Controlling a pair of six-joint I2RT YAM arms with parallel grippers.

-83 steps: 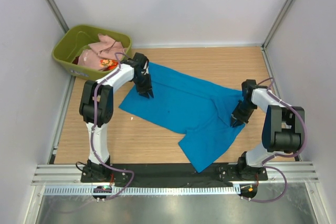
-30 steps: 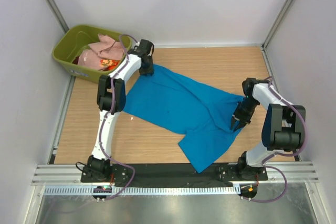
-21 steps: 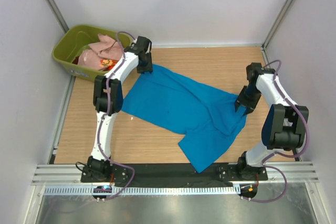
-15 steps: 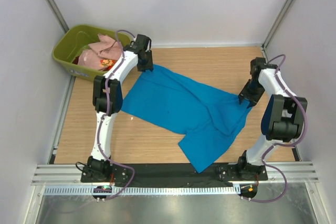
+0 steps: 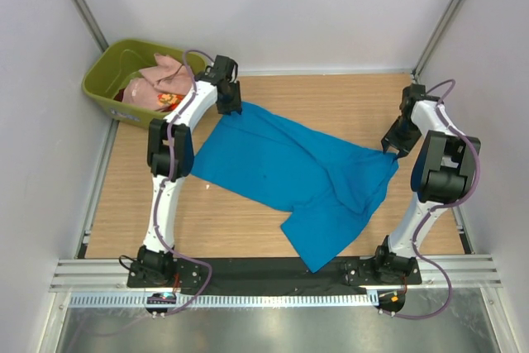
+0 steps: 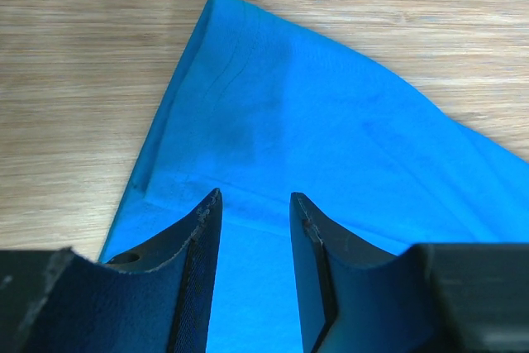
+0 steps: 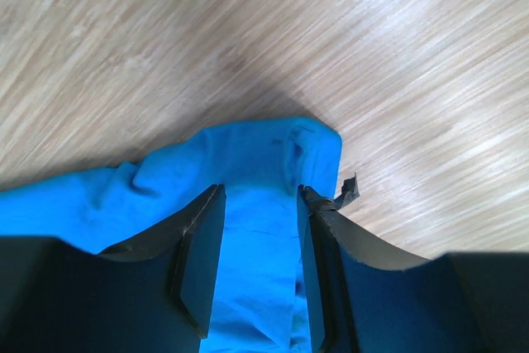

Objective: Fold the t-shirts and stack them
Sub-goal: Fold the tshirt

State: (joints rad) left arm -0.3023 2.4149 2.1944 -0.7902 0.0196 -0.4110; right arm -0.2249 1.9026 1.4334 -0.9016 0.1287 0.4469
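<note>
**Top view:** A blue shirt (image 5: 289, 173) lies spread across the wooden table (image 5: 331, 97), running on a slant from far left to near right. One flap reaches toward the near edge. The left gripper (image 5: 231, 107) sits at the shirt's far-left corner and the right gripper (image 5: 390, 145) at its right-hand corner, with both arms stretched out over the table. An olive tub (image 5: 120, 57) stands in the far-left corner just beside the left gripper. It holds a crumpled pink shirt (image 5: 157, 78) and a red-orange patterned shirt (image 5: 173, 102), which peeks out at the tub's near side.

**Left wrist:** The left gripper (image 6: 254, 197) stands over the blue shirt (image 6: 331, 121), whose pointed corner lies just ahead on the bare table (image 6: 83, 55). Its two dark fingers (image 6: 194, 279) are spread a little, one to each side of a strip of smooth, flat cloth. A hem line runs along the shirt's left edge, and a shadow falls on the cloth ahead of the tips.

**Right wrist:** The right gripper (image 7: 260, 189) is at a rumpled corner of the blue shirt (image 7: 248, 150), which bunches up just past the tips against the table (image 7: 372, 39). Its fingers (image 7: 198, 262) stand a little apart with blue cloth filling the gap. Whether they pinch the cloth or only straddle it is not clear from this angle.
</note>
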